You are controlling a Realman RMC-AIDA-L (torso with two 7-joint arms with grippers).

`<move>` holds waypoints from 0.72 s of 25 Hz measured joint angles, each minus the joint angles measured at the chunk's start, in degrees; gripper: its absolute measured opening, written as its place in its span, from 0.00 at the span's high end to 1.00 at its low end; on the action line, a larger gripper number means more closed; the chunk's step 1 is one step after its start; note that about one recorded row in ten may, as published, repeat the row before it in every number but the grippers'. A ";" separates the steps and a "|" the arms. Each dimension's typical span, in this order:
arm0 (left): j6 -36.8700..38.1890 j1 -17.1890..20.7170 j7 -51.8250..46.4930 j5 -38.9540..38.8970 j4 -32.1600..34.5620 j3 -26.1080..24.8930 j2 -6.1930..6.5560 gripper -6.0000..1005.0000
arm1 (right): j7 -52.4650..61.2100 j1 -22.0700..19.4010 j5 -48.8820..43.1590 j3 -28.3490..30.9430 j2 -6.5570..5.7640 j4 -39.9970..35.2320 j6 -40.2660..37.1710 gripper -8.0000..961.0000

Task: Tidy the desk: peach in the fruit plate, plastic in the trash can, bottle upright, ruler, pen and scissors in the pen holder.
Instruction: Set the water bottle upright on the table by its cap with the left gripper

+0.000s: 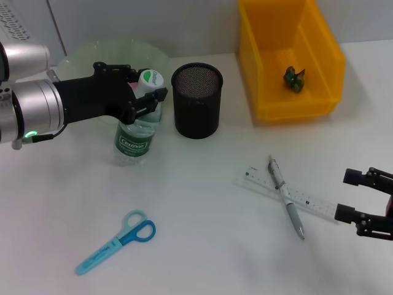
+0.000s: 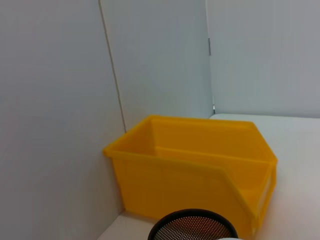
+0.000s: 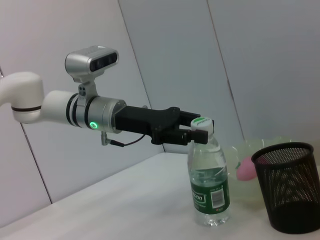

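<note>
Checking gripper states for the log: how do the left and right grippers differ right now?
The left gripper is up at the neck of the upright bottle, fingers around it just under the cap; the right gripper holds nothing, open, well above the desk beside the ruler. Both have black fingers.

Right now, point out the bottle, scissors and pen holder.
bottle (image 1: 132,142), head view, green label.
scissors (image 1: 116,241), head view, blue handle and blade junction.
pen holder (image 1: 196,109), head view, black mesh wall.

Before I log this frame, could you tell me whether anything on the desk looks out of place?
Yes: the pen lies crossed over the ruler, and the scissors lie loose, all outside the pen holder. The bottle stands upright at the left tool.
</note>
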 joint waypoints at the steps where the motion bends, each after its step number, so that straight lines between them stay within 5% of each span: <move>1: -0.19 0.00 0.00 -0.08 -0.17 -0.02 0.00 0.53 | 0.00 0.15 -0.32 0.11 0.00 0.00 0.04 0.16; 18: -1.40 1.06 0.08 -1.86 -0.49 -0.66 0.02 0.51 | 0.07 1.37 -1.14 -0.06 -0.08 0.24 1.49 0.16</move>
